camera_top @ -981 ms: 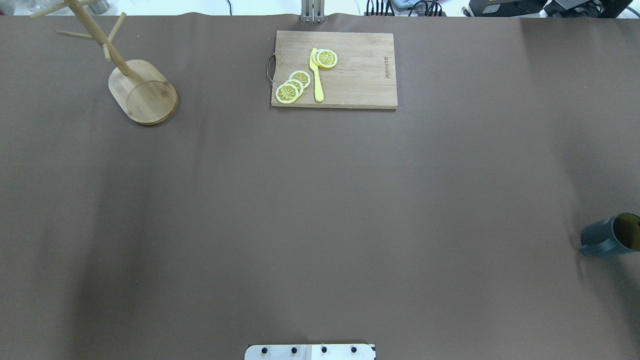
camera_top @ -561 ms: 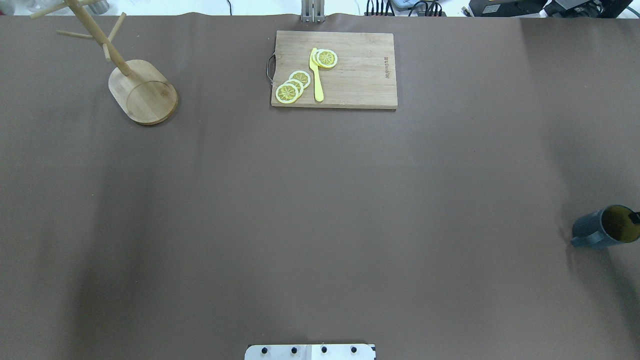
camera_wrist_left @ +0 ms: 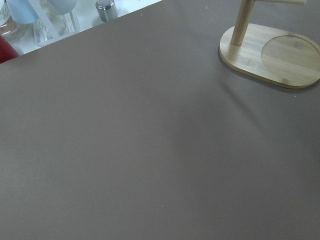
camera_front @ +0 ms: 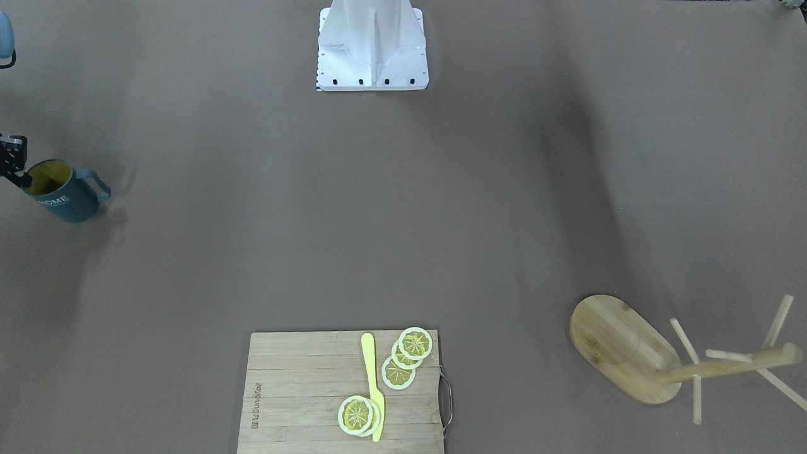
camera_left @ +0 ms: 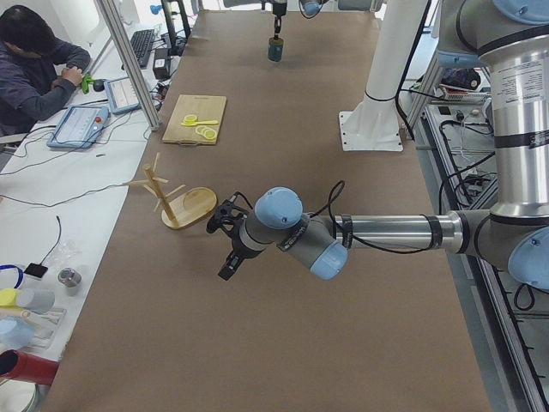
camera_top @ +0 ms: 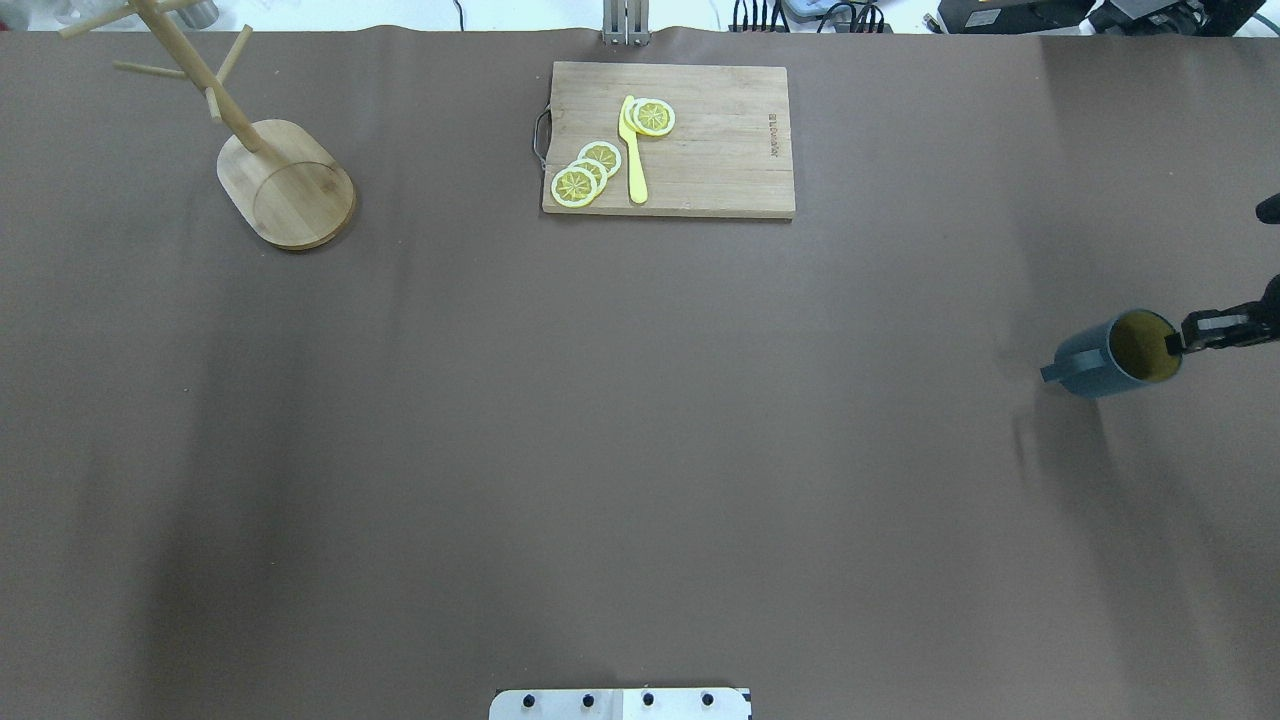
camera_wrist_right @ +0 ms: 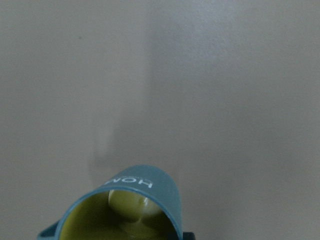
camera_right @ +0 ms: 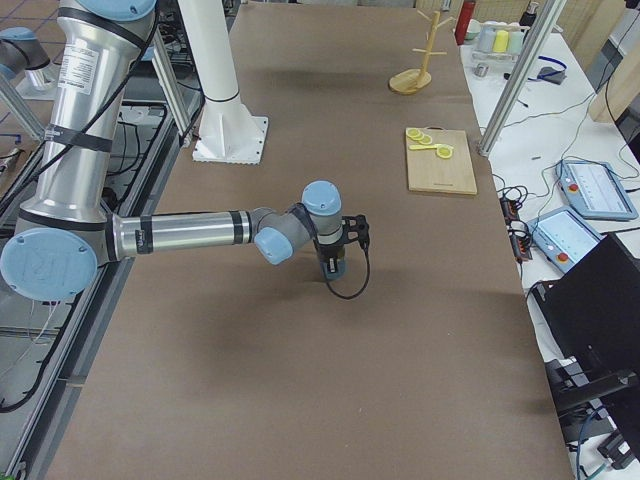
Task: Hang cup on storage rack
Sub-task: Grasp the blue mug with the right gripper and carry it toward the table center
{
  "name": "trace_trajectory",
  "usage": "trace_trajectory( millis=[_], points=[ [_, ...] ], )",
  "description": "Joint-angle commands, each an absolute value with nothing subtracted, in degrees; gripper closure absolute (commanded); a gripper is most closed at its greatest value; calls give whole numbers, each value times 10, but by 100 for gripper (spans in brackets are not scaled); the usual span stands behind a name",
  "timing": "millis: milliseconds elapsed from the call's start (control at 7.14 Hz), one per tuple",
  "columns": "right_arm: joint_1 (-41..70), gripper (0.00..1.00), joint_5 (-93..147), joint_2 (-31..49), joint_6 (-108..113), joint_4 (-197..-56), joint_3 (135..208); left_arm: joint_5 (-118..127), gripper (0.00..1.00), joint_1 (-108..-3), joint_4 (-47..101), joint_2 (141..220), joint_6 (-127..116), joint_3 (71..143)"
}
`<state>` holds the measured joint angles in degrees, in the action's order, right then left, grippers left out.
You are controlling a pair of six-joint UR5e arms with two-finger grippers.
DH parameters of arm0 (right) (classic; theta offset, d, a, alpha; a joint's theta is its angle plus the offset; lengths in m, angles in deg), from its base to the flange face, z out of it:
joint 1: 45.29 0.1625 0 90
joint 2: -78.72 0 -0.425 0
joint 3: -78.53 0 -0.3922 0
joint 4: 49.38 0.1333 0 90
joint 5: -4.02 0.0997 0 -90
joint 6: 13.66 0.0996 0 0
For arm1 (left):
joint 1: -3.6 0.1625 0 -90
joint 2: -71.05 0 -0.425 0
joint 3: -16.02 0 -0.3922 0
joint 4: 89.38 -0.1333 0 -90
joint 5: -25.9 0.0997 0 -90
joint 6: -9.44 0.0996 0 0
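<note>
Pottery is what the cup (camera_top: 1100, 365) looks made of, so I think it is hard, a bit heavy, smooth enough to slip, and would break if dropped; it is at the far right side of the table (camera_top: 640, 450), and its shadow lies a little apart from it, so it seems lifted off the top; the right gripper (camera_top: 1175, 343) is closed on its rim, one finger (camera_wrist_right: 127, 204) inside the yellow part and one outside, across from the handle; that leaves the handle free to go over a peg; the rack (camera_top: 290, 190) stands well apart at the far left corner; the left gripper (camera_left: 229, 257) hangs near the rack, and it is wide open; the table has a flat brown cover; a cutting board (camera_top: 720, 150) with lemon slices (camera_top: 590, 170) and a yellow knife (camera_top: 634, 160) lies at the far edge; a person (camera_left: 34, 64) sits at a desk beside the table.
</note>
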<state>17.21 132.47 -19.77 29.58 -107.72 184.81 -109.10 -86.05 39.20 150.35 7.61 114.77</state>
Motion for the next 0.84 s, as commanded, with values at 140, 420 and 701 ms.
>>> trace_trajectory(
  millis=[140, 420, 701],
  points=[
    [99, 100, 1304, -68, 471, -1120, 1852, -1091, 1, -861, 391, 1505, 76, 1147],
    [17, 100, 1204, 45, 599, -1259, 1869, -1091, 1, -861, 391, 1506, 76, 1146],
    [-53, 100, 1131, 135, 725, -1371, 1873, -1091, 1, -861, 391, 1506, 76, 1144]
  ],
)
